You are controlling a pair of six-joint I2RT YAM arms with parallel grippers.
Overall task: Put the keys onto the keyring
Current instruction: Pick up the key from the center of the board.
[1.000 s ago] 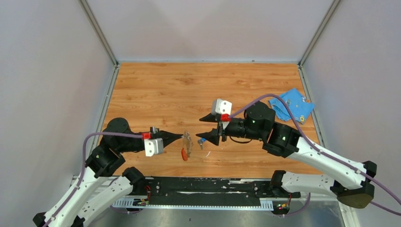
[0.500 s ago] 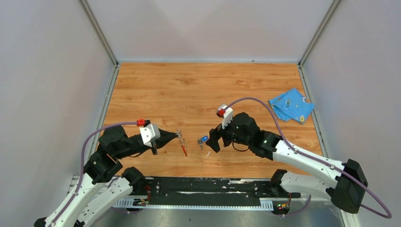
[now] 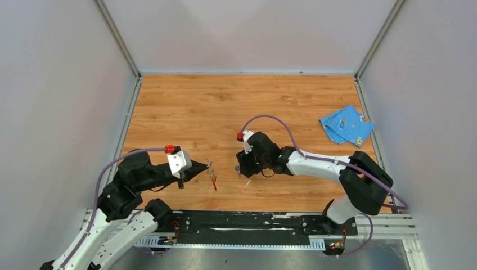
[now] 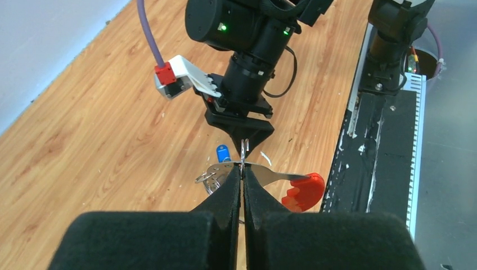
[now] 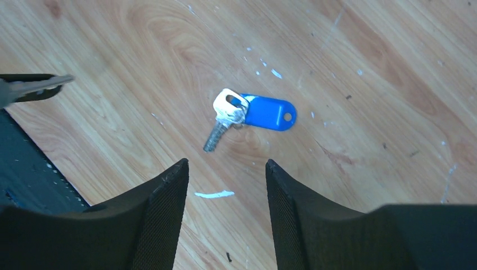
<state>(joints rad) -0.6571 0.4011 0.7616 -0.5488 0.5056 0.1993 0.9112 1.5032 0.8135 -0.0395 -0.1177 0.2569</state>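
The keyring (image 4: 278,178), a silvery strap with a red end (image 4: 304,192) and small metal rings, hangs above the wood with my left gripper (image 4: 243,170) shut on it. In the top view that gripper (image 3: 206,166) is at the table's front left and the keyring (image 3: 213,179) dangles from its tip. One of the keys (image 5: 256,112), a silver blade with a blue head, lies flat on the wood. My right gripper (image 5: 226,166) points down just above it, open, with nothing between its fingers (image 5: 169,185). From the top view the key shows just left of the right gripper (image 3: 240,170).
A crumpled blue cloth (image 3: 346,125) with small metal bits lies at the right edge by the wall. The black rail (image 3: 247,222) with both arm bases runs along the near edge. Small white flecks (image 5: 215,194) dot the wood.
My right arm has come down and tipped its gripper down over the blue-headed key; its jaws widened, then narrowed. The left gripper drew slightly left with the keyring.
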